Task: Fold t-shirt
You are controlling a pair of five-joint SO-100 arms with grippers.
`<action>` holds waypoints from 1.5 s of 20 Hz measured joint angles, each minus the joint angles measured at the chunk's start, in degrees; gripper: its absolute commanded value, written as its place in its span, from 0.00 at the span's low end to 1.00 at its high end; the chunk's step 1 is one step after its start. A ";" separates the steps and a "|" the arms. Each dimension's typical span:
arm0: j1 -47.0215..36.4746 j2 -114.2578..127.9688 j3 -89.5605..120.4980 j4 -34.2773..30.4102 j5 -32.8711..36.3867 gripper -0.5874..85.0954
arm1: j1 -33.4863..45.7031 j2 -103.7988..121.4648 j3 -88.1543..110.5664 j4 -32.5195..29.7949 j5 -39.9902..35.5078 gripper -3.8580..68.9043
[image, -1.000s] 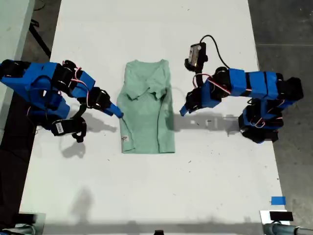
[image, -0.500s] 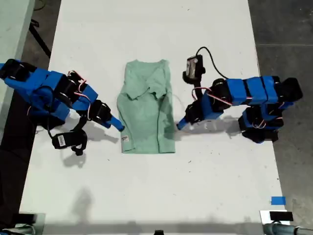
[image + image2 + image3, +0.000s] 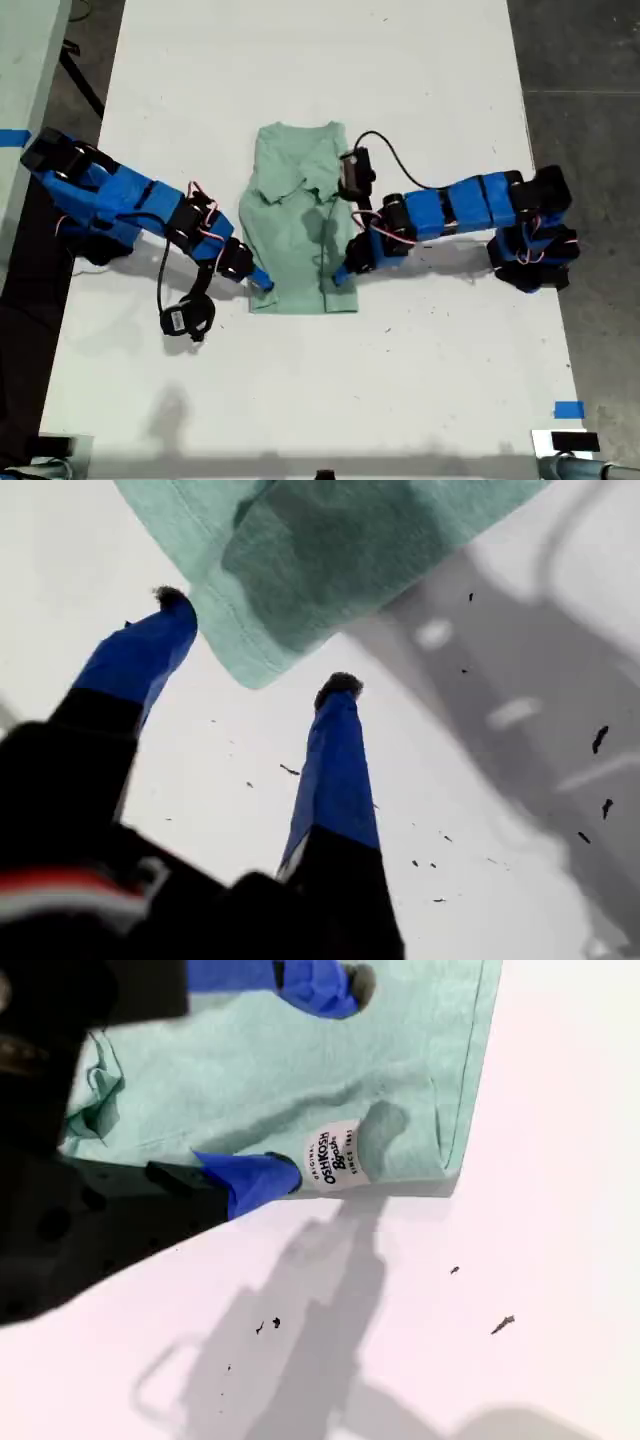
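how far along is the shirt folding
About midway. Done: the t-shirt lies with both sides folded in, a narrow strip. In hand: my first gripper and my second gripper sit open at its two bottom corners, nothing pinched yet. Left: probably grasp the hem and fold it up toward the neck.

Blue arms (image 3: 120, 195), black joints, black cables (image 3: 400, 165)
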 measured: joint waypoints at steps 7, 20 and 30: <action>0.00 -10.37 3.08 -11.60 -4.48 0.33 | -0.97 -17.75 -6.94 -7.12 1.85 0.39; 0.09 -12.04 0.53 -9.40 -6.50 0.01 | -1.58 -25.93 -21.09 -2.64 2.55 0.04; 3.08 -10.90 -25.31 9.14 0.00 0.01 | -2.46 -11.43 -21.09 3.78 4.04 0.04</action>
